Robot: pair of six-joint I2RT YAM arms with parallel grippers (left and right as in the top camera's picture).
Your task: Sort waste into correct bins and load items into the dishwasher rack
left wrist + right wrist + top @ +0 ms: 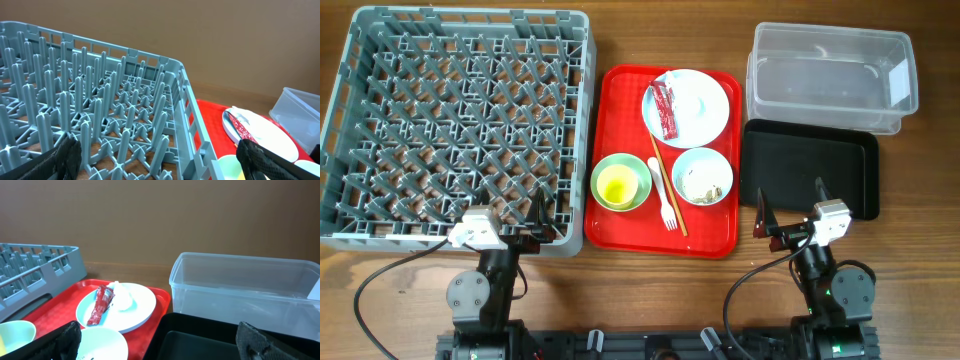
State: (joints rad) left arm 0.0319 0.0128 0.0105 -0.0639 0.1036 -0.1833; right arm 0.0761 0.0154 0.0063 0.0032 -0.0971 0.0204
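Note:
The grey dishwasher rack [380, 130] fills the left and holds nothing. On the red serving tray [620, 150] sit a white plate [705, 110] with a red foil wrapper [665, 110] and a white tissue [122, 299], a light-blue bowl [704, 177] with crumbs, a pale-green bowl [621, 183] holding a yellow cup [617, 184], a white fork [664, 195] and chopsticks [667, 195]. The clear tub [830, 78] and black tray [808, 168] lie at right. My left gripper [532, 218] is open over the rack's near right corner. My right gripper [790, 208] is open over the black tray's near edge.
The rack's right wall [192, 120] stands close beside the serving tray. The tub sits directly behind the black tray. Bare wooden table [920, 200] shows right of the bins and along the front edge.

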